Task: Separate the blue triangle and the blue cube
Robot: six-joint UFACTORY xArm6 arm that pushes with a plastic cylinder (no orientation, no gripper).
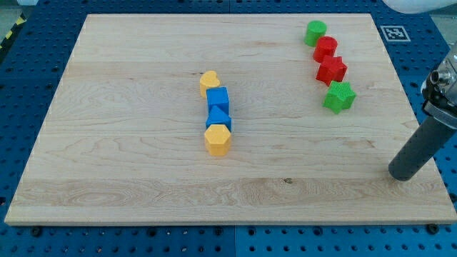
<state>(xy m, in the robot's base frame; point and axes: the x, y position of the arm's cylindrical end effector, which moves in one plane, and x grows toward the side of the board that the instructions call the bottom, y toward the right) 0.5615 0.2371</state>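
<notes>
The blue cube (pixel 218 98) and the blue triangle (pixel 219 118) touch each other near the middle of the wooden board (pixel 128 143), the cube above the triangle. A yellow heart (pixel 209 81) touches the cube from the top. A yellow hexagon (pixel 218 140) touches the triangle from the bottom. Together they form a short column. My tip (pixel 401 173) rests on the board near its right edge, far to the right of and below the blue blocks.
At the top right lies a second column: a green cylinder (pixel 315 32), a red block (pixel 325 49), a red star-like block (pixel 332 70) and a green star (pixel 339 97). A marker tag (pixel 392 32) sits off the board's top right corner.
</notes>
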